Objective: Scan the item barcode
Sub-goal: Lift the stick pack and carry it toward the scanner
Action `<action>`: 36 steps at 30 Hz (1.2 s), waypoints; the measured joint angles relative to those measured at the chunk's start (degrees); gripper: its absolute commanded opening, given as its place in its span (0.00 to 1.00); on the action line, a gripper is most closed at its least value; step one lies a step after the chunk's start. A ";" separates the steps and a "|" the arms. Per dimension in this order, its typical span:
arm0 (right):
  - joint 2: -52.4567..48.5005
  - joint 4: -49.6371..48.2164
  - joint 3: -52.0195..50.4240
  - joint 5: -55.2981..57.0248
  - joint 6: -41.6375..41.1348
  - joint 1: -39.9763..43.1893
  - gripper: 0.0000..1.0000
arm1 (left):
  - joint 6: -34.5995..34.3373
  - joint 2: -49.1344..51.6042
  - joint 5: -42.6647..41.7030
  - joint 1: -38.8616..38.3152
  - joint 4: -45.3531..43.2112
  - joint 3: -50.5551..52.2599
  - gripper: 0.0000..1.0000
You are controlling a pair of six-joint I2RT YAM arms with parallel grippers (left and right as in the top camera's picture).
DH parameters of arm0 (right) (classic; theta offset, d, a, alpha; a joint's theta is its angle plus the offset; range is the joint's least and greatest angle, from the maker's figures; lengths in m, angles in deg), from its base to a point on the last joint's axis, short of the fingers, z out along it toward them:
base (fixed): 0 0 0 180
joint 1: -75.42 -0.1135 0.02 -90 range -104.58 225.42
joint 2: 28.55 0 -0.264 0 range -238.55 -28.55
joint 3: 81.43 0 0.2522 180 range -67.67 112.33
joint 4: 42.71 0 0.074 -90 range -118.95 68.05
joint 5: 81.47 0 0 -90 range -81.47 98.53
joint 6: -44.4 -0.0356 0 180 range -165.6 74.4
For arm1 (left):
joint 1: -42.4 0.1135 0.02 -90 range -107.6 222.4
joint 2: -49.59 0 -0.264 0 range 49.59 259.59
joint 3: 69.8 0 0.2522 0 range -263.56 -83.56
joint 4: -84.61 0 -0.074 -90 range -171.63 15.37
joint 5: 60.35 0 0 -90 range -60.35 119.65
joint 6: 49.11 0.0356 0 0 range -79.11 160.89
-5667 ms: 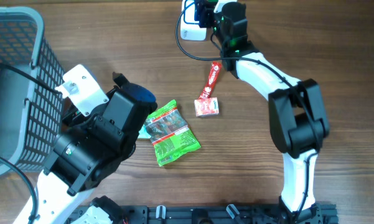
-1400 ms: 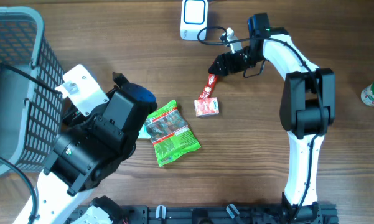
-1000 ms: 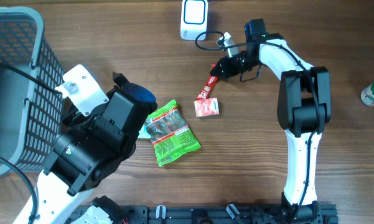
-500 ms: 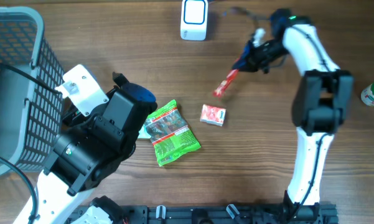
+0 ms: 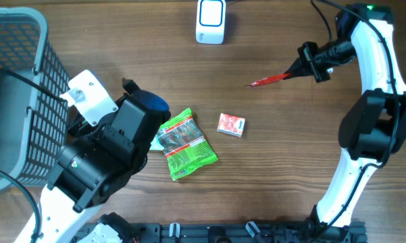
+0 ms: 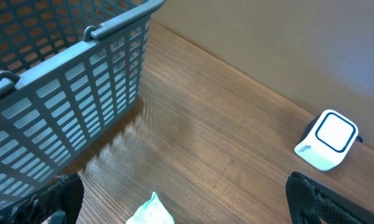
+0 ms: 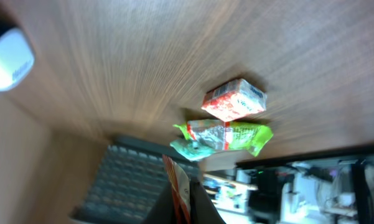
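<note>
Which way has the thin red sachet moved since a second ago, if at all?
Yes: the thin red sachet went right, farther from the white square scanner.

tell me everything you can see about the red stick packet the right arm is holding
The red stick packet is a long, narrow sachet, glossy like foil or plastic; no print is legible. The right end effector is shut on one end, and the packet looks lifted off the wooden table, its free end pointing left. It sits to the right of the white scanner and touches nothing else. In the right wrist view its free end shows too.
</note>
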 measured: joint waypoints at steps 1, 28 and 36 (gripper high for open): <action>0.00 -0.02 0.00 0.31 -2.38 -0.22 0.04 | 0.00 0.00 0.02 0.00 0.00 0.00 1.00; 0.00 0.00 -0.02 -2.34 -53.31 -2.84 0.04 | 0.00 0.00 0.00 0.00 0.00 0.00 1.00; 0.00 -13.29 -0.28 -2.36 -24.79 -3.08 0.04 | 0.00 0.00 0.00 0.00 0.00 0.00 1.00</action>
